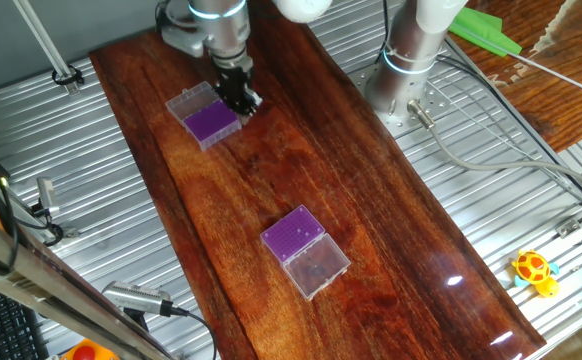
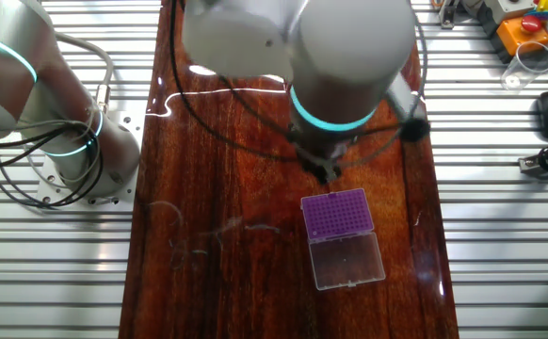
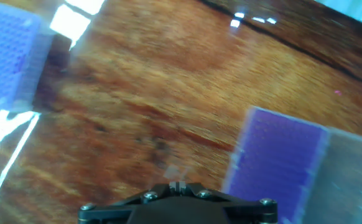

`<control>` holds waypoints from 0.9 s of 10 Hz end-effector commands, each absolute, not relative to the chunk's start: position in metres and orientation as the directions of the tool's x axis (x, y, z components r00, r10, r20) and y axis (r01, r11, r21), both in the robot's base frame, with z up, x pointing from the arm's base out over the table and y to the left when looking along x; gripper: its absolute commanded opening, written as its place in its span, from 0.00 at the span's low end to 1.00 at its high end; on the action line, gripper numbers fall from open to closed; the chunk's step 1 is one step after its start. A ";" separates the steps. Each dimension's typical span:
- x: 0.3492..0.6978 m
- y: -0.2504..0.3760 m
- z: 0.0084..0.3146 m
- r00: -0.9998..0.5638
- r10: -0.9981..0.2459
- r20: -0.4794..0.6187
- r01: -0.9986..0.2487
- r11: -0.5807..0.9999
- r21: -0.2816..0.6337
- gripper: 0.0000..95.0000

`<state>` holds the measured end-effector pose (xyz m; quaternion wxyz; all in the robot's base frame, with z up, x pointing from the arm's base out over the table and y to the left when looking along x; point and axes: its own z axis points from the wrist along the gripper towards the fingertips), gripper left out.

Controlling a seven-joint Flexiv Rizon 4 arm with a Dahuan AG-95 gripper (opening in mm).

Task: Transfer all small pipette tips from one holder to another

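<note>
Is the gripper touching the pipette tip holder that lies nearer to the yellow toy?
No, the gripper is beside the far holder, well apart from the near holder by the yellow toy.

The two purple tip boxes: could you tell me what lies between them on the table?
Only bare wood separates the far box from the near box, in one fixed view.

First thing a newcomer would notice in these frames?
Two purple pipette tip holders with clear hinged lids stand out on the dark wooden board: the far holder sits right beside the gripper, the near holder lies alone further down the board. The bulky white arm with its glowing cyan ring fills the other fixed view, and a yellow toy rests on the metal table at the edge.
</note>
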<state>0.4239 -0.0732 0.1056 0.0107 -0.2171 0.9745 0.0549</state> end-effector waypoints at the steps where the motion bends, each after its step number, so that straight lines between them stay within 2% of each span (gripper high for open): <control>1: 0.436 -0.130 0.097 -0.871 -0.490 -0.036 -0.491 0.868 0.071 0.00; 2: 0.439 -0.150 0.092 -0.856 -0.516 -0.043 -0.518 0.853 0.071 0.00; 3: 0.440 -0.159 0.089 -0.847 -0.529 -0.046 -0.531 0.845 0.070 0.20; 9: 0.437 -0.172 0.073 -0.842 -0.537 -0.053 -0.540 0.839 0.062 0.20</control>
